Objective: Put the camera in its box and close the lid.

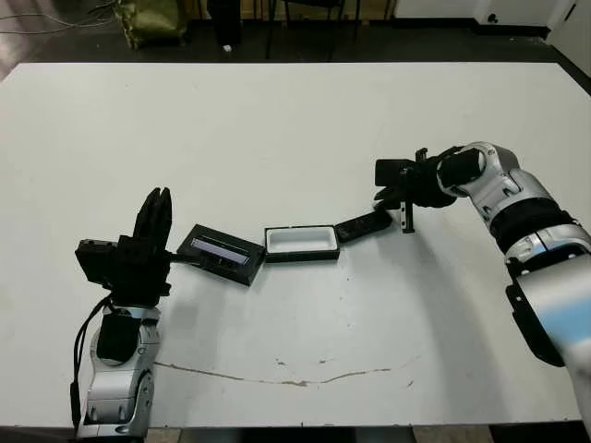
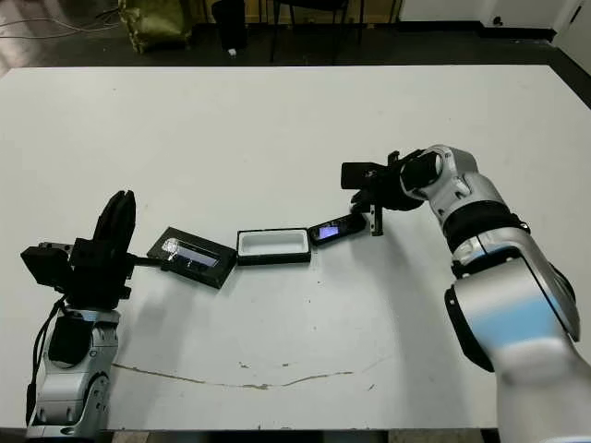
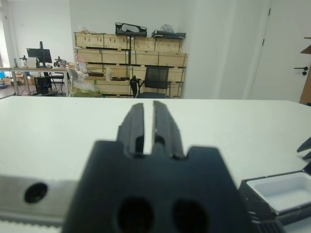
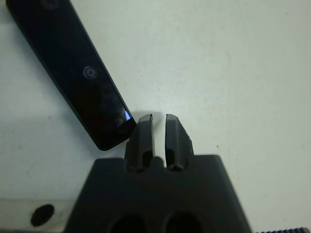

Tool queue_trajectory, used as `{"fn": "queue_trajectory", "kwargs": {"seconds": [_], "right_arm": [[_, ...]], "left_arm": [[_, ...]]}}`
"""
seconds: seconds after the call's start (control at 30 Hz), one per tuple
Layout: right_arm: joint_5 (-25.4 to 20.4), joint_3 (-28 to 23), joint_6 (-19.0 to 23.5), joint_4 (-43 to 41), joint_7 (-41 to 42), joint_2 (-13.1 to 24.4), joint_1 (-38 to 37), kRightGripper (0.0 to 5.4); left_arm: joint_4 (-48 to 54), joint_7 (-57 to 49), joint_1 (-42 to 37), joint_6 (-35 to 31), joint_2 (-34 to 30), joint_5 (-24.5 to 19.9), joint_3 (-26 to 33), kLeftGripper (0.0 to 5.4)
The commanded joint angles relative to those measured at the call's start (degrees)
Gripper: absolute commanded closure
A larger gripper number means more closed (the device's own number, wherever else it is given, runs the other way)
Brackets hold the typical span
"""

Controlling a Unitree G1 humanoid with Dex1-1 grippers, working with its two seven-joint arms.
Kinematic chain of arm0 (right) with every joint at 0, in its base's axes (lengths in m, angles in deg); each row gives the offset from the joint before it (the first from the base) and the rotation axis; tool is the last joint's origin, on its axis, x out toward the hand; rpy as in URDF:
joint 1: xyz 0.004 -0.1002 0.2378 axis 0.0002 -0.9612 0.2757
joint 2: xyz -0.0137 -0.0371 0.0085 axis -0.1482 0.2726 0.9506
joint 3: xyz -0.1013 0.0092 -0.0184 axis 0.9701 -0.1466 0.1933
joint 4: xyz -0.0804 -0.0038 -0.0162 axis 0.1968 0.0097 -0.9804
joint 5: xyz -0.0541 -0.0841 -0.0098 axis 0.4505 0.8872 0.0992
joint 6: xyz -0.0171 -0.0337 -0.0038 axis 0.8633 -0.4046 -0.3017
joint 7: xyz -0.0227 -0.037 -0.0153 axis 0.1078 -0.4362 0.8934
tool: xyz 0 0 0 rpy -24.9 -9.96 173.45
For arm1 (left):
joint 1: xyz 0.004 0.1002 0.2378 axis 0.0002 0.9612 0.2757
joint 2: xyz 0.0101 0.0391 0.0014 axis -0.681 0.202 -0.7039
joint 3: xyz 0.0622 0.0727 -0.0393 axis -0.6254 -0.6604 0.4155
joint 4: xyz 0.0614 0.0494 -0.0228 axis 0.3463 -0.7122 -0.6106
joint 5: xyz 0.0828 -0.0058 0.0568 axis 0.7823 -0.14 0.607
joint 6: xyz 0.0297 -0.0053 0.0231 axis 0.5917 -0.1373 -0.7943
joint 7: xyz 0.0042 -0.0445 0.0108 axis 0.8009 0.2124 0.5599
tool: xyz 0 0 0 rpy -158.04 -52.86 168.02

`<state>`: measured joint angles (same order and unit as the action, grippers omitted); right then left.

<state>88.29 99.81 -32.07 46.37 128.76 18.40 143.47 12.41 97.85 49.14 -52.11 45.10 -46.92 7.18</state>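
The camera (image 1: 362, 225), a slim black bar with a bluish screen, lies flat on the table, its left end touching the right end of the box (image 1: 300, 243). The box is a shallow black tray with a white lining and stands open with nothing in it. Left of the box lies the lid (image 1: 222, 254), black with a glossy window, at a slant. My right gripper (image 1: 408, 227) points down at the table just right of the camera's end, shut and holding nothing; the right wrist view shows the camera (image 4: 73, 73) beside its fingertips (image 4: 146, 121). My left gripper (image 1: 155, 201) is shut, left of the lid.
The white table (image 1: 295, 129) stretches bare behind the three items. A thin brown crack (image 1: 295, 377) runs across its near part. Beyond the far edge is a dark floor with chair legs and a green bag (image 1: 152, 18).
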Motion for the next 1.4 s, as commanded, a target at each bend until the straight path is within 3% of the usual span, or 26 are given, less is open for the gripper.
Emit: {"fn": "queue_trajectory", "kwargs": {"seconds": [0.03,0.3,0.63,0.97,1.4], "right_arm": [[0.67,0.91,-1.46,-0.34,0.93,0.76,-2.83,5.4],[-1.62,-0.1,-1.74,-2.37,4.13,1.35,-4.16,5.4],[-4.97,-2.35,3.07,-5.5,8.25,3.56,-6.75,5.4],[-6.61,-2.74,7.56,-14.66,10.58,7.03,-10.57,5.4],[-13.24,-5.63,11.13,-24.32,17.03,10.36,-15.93,5.4]], "left_arm": [[-0.96,-0.02,0.63,-0.28,-0.08,0.05,0.12,5.38],[-0.33,-0.53,0.84,-0.89,-0.05,0.41,0.13,5.38],[-0.18,-0.71,0.99,-0.75,0.04,0.5,0.02,5.38],[-0.46,-0.36,0.95,-0.53,-0.04,0.11,0.05,5.38],[-0.44,-0.35,0.94,-0.68,-0.05,-0.16,0.04,5.38]]}}
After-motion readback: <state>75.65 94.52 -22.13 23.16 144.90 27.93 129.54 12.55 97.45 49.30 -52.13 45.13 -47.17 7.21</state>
